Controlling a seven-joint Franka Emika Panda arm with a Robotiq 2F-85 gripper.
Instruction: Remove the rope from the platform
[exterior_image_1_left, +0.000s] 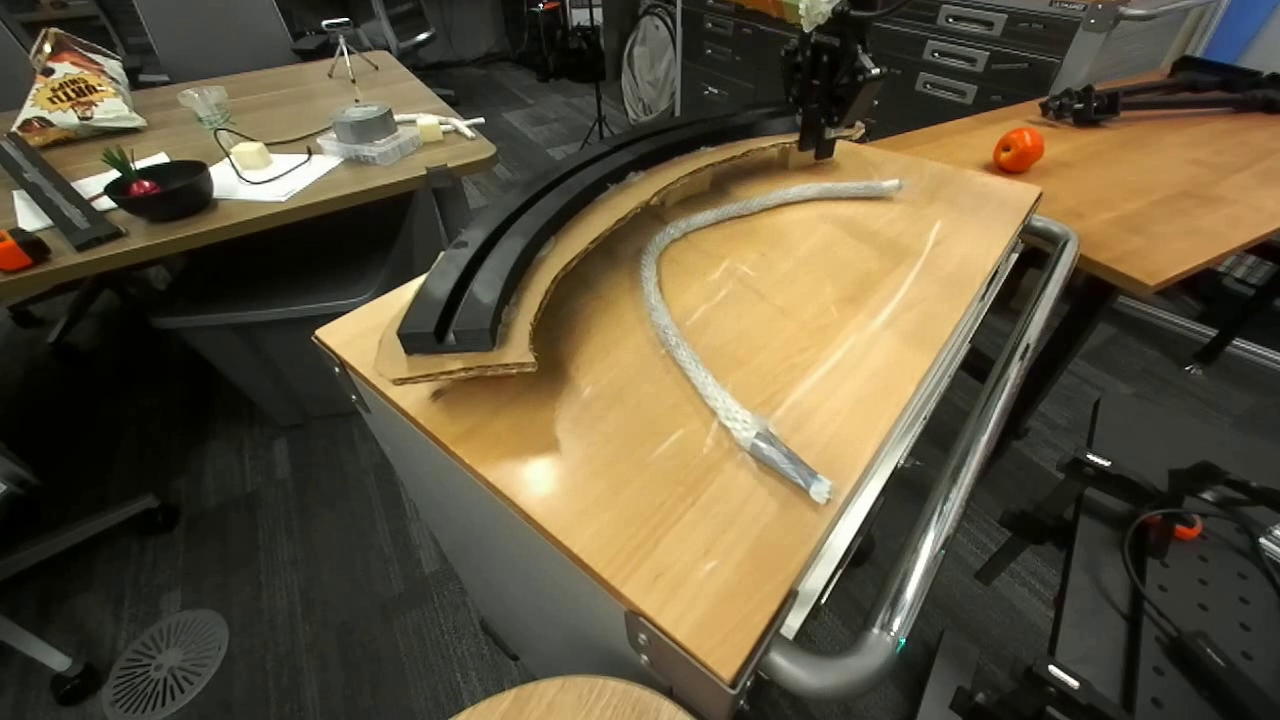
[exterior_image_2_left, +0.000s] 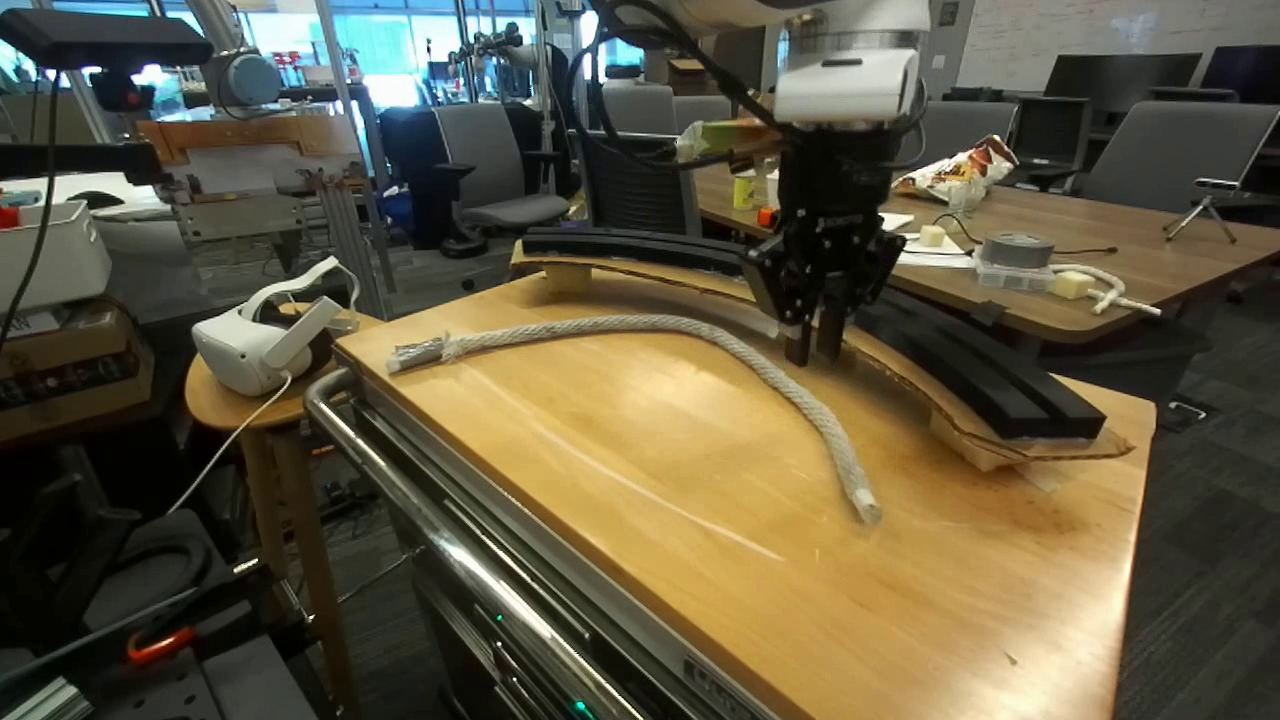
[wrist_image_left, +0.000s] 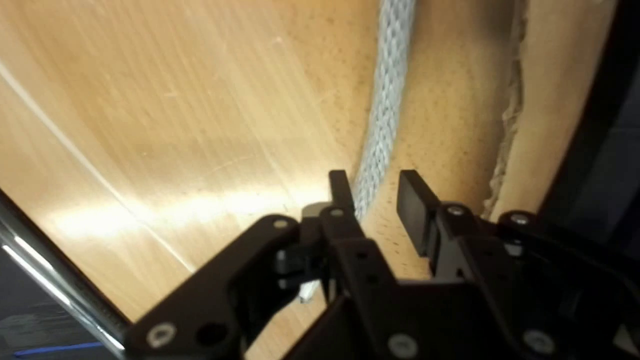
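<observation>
Rope (exterior_image_1_left: 662, 318) is off the platform (exterior_image_1_left: 540, 220), lying bent on the wooden tabletop (exterior_image_1_left: 820, 310), mid-frame in both exterior views. Taped silvery end (exterior_image_1_left: 785, 465) is right of center, lower half of frame. Platform = curved black track on a cardboard base (exterior_image_1_left: 597, 222), apart from the rope.

Gripper (wrist_image_left: 372, 190): fingers apart. Wrist view shows rope running from top of frame down into the gap; in both exterior views the tips hang near the rope, clear of it.

Text check: chip bag (exterior_image_1_left: 80, 90), upper left of frame, "TURTLE CHIPS", upside down. Drawer unit (exterior_image_1_left: 1020, 65), upper right: label too small. Nameplate (exterior_image_2_left: 715, 685) below the tabletop edge, bottom of frame: blurred. Pale lettering on gripper body: can't confirm. Whiteboard (exterior_image_2_left: 1120, 35), upper right: handwriting, unreadable.
</observation>
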